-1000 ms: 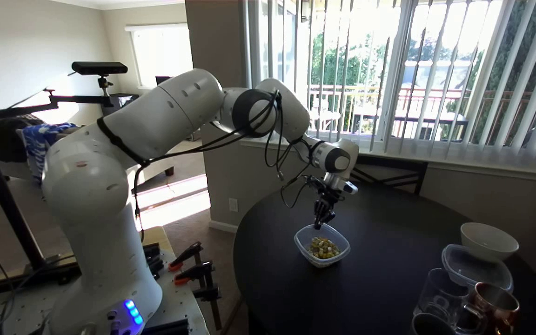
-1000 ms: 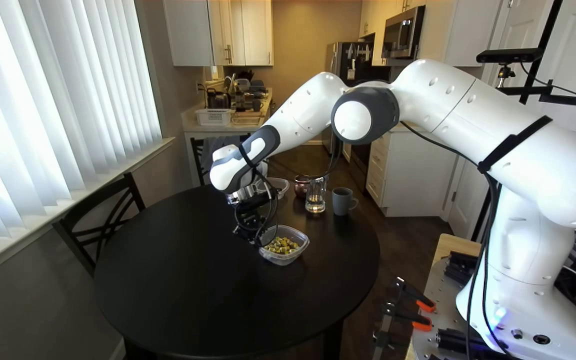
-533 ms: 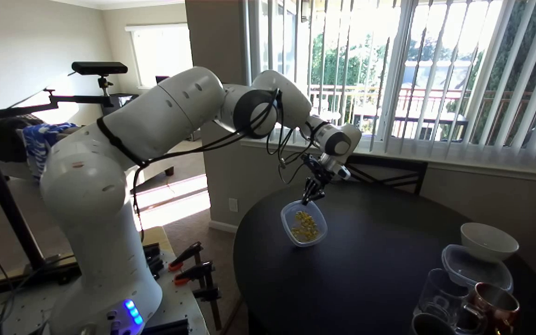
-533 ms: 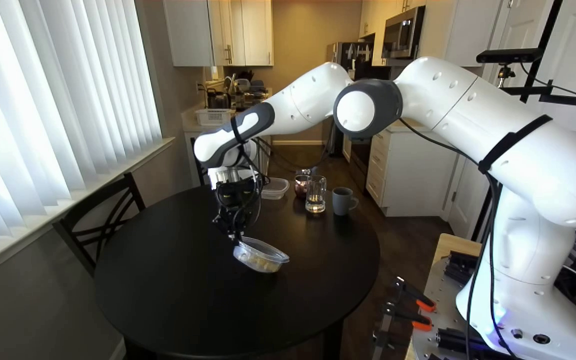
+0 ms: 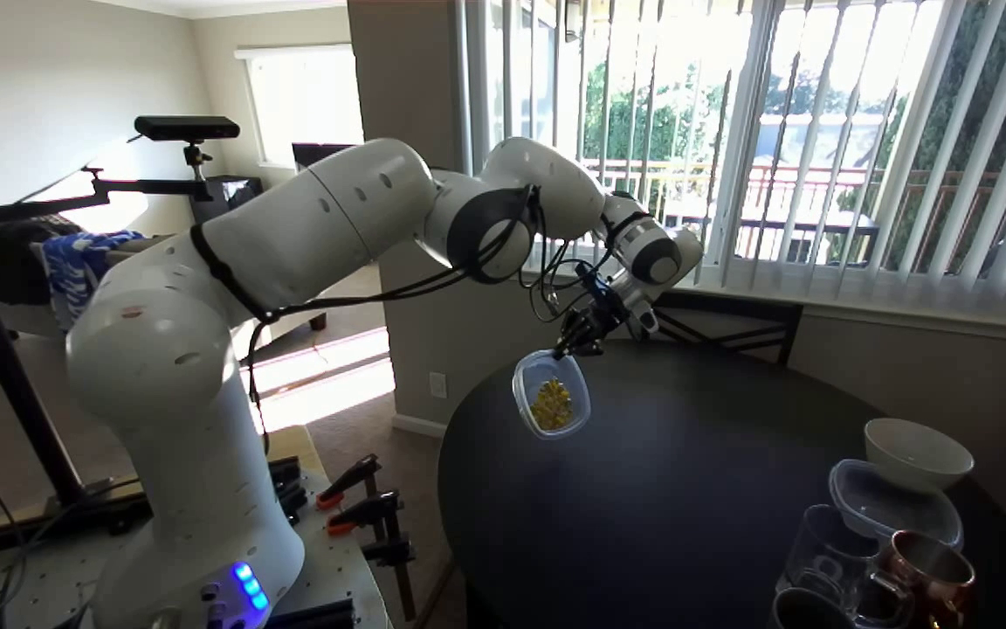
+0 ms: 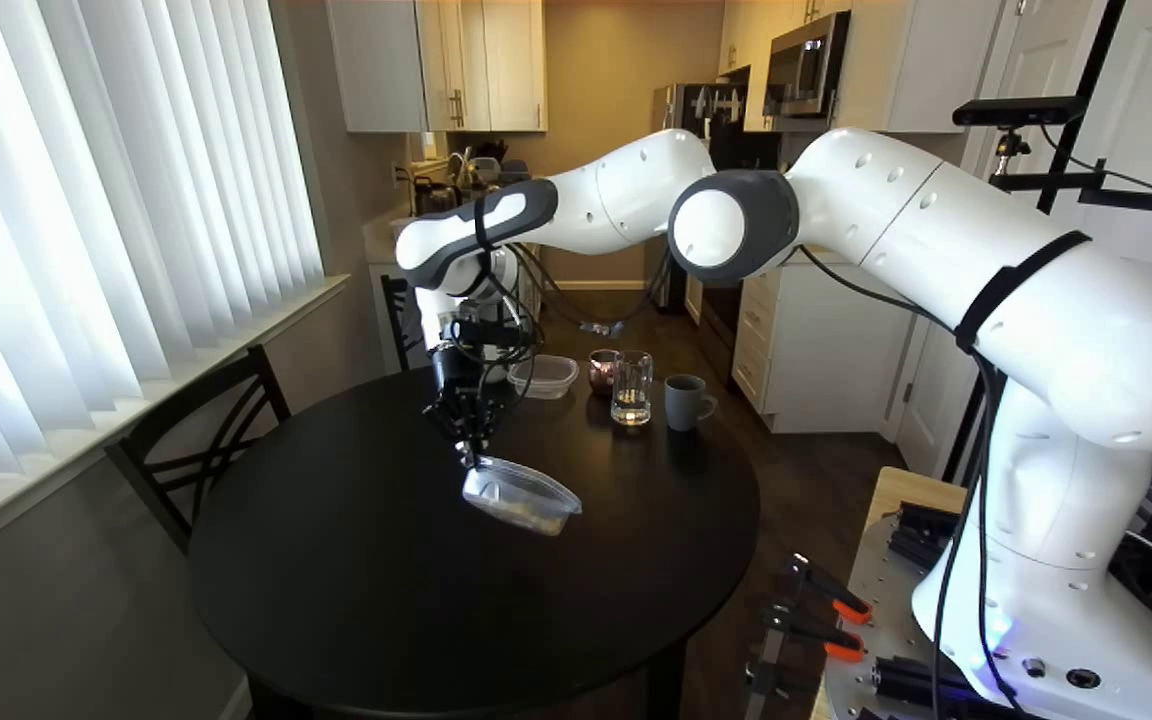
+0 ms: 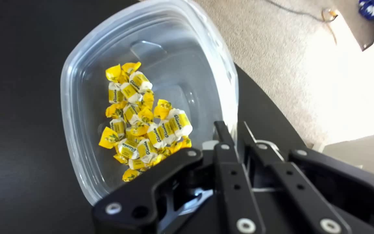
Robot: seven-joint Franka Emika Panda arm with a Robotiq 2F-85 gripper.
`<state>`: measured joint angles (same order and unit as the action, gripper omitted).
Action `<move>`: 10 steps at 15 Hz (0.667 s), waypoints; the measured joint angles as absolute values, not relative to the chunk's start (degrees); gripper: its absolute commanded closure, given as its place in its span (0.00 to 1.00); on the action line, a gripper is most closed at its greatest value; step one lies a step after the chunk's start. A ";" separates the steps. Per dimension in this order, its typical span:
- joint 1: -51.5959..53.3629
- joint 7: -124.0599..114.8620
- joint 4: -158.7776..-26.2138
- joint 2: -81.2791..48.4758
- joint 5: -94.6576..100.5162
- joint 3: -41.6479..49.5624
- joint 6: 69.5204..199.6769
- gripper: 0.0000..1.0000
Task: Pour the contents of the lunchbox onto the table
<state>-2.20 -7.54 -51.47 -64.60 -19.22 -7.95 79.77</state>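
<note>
The lunchbox is a translucent squarish container, held in the air above the dark round table. It also shows in an exterior view, tilted with its far end lower than the gripped end. The contents are yellow-and-white wrapped candies; in the wrist view they lie inside the box, gathered toward one side. My gripper is shut on the lunchbox's rim, one finger inside the wall and one outside. The gripper also shows in both exterior views. No candies show on the table.
A white bowl, a clear container, a glass mug, a copper mug and a grey mug stand on the table's far side from the lunchbox. A dark chair stands by the window. The table edge passes near the lunchbox.
The gripper has lifted the lunchbox and carried it toward the window side. The box has gone from nearly level to clearly tilted, and the candies have slid to one side.
</note>
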 measured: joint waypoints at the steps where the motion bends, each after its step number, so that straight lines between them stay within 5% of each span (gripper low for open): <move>1: -2.88 -6.12 -49.84 -65.90 -19.86 -8.27 77.41 0.98; 10: -7.05 -0.52 -35.00 -79.51 -26.36 -13.28 55.87 0.98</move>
<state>-7.05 -0.52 -35.00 -79.51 -26.36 -13.28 55.87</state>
